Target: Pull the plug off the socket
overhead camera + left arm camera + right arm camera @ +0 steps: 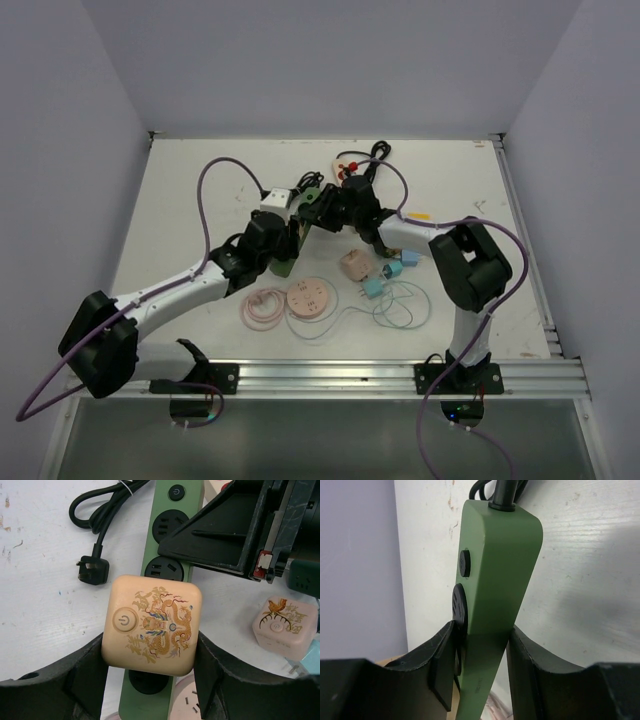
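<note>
A cream square plug (151,625) with a gold dragon print and a power button sits over the middle of the green socket strip (165,555). My left gripper (150,656) is shut on the plug, one black finger against each side. Its pins are hidden, so I cannot tell whether they sit in the socket. My right gripper (480,665) is shut on the green socket strip (495,580) near its switch end, pinching its face and back. From above, both grippers meet at the strip (284,264), the left gripper (283,236) beside the right gripper (320,210).
A black plug (92,570) on a coiled cable lies left of the strip. A pink cube adapter (285,627) lies to the right. A pink round socket (308,299), blue adapters (374,287) with thin cords and a white adapter (274,200) lie around.
</note>
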Available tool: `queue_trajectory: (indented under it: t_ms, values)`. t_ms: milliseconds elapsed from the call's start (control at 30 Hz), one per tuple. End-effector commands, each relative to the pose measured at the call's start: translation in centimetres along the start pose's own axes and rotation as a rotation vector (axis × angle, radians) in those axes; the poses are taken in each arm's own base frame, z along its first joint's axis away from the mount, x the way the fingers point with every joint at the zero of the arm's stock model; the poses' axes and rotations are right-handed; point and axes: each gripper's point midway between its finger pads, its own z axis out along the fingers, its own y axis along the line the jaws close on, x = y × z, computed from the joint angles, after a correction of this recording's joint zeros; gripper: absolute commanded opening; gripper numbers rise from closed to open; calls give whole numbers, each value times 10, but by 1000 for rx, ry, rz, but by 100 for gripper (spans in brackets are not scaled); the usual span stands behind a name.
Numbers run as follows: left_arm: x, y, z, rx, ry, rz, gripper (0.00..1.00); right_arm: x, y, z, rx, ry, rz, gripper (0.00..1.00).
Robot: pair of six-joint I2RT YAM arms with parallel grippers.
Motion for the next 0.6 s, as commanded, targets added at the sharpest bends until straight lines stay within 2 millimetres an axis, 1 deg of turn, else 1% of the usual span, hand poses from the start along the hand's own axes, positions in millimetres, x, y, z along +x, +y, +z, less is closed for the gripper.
queue_trajectory:
  t_ms: [0,67,100,133,167,200,233,300,333,367,400,433,467,567]
  values:
    - [-20,19,-2,-179,-41,160,0,-9,9,-15,46,-30,-126,0]
    - [-18,8,-3,-121,-44,116,0,-9,11,-18,40,-33,-133,0]
    - [-19,-3,-6,-45,-54,83,0,-11,15,-19,26,-43,-139,0]
    - [-22,-5,-7,-10,-59,44,0,-10,12,-20,26,-43,-139,0]
    - [-20,-18,-9,87,-51,-17,0,-12,17,-21,4,-53,-143,0]
    - [-25,-21,-16,135,-59,-59,0,-11,18,-22,-3,-54,-147,0]
    - [-38,-13,-14,157,-94,-120,0,-9,17,-22,-8,-47,-147,0]
    - [-44,-13,-22,248,-100,-208,0,-9,22,-22,-37,-46,-151,0]
    - [-48,6,-18,213,-111,-250,0,-7,20,-22,-36,-43,-151,0]
    - [-46,8,-19,237,-102,-277,0,-8,21,-22,-41,-48,-152,0]
    - [-48,10,-22,256,-102,-287,0,-8,22,-23,-44,-49,-152,0]
    - [-49,21,-20,227,-106,-299,0,-9,20,-23,-40,-53,-153,0]
    - [-45,27,-18,208,-99,-301,0,-9,21,-23,-43,-54,-154,0]
    - [-36,33,-13,203,-60,-311,0,-10,20,-22,-35,-54,-163,0]
